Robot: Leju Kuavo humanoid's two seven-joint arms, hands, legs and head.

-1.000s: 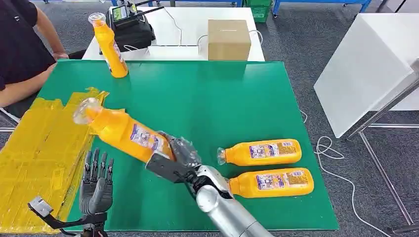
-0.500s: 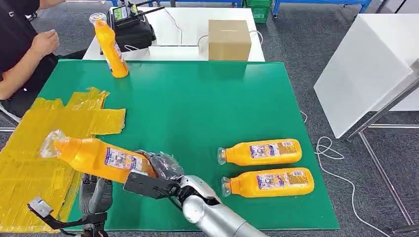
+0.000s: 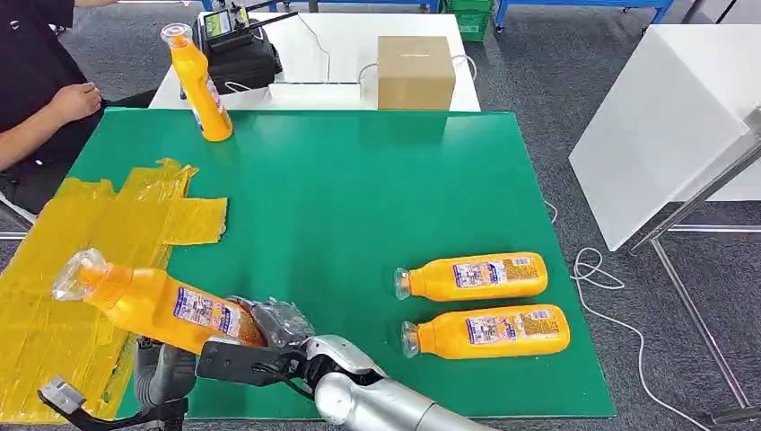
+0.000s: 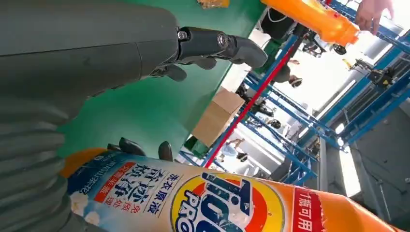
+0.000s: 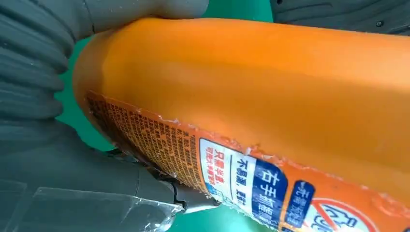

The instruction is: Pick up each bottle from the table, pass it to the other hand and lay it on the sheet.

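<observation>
Bottle sits clamped in my right hand, its cap out over the yellow sheet at the desk's left edge; my left hand waits beneath, fingers apart, holding nothing.

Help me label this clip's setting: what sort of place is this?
Probably a robotics lab or industrial test hall: blue metal racking, a green-topped work table with staged orange detergent bottles, and cables on grey carpet.
</observation>
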